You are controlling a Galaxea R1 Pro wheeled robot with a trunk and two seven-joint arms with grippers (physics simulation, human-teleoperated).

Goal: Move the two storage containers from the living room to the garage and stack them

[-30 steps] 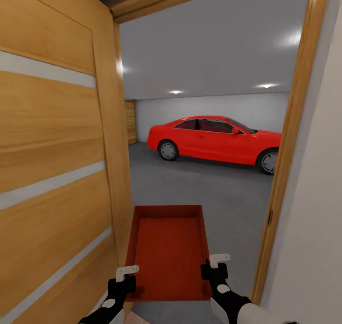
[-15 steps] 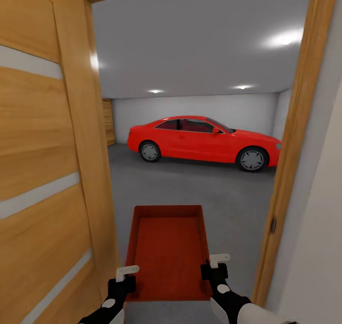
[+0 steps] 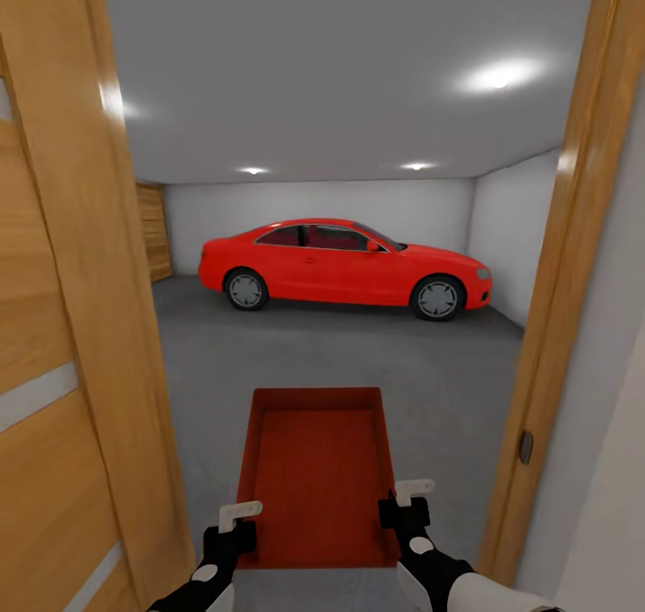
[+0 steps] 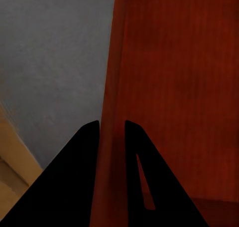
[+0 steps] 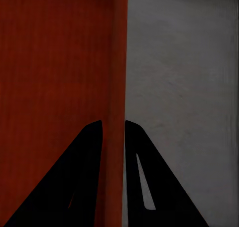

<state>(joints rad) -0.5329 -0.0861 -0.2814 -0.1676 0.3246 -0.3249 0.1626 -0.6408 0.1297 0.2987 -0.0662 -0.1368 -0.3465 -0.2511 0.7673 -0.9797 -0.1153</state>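
A red-orange storage container (image 3: 315, 478) hangs level in front of me, held by its near corners over the garage's dark grey floor (image 3: 358, 352). My left gripper (image 3: 235, 527) is shut on its left wall and my right gripper (image 3: 403, 504) on its right wall. In the left wrist view the thin wall of the container (image 4: 174, 87) runs between the two dark fingers of the left gripper (image 4: 111, 124). The right wrist view shows the same: the right gripper (image 5: 113, 123) pinches the wall of the container (image 5: 55, 77), with grey floor (image 5: 184, 77) beside it.
I am in a doorway. An open wooden door (image 3: 63, 370) stands close on the left and the wooden frame (image 3: 555, 325) on the right. A glossy red car (image 3: 345, 267) is parked across the far end of the garage, before a white wall.
The view has advanced through the doorway: the door has slid off to the left and more of the garage and the car shows. Both grippers hold the container as before.
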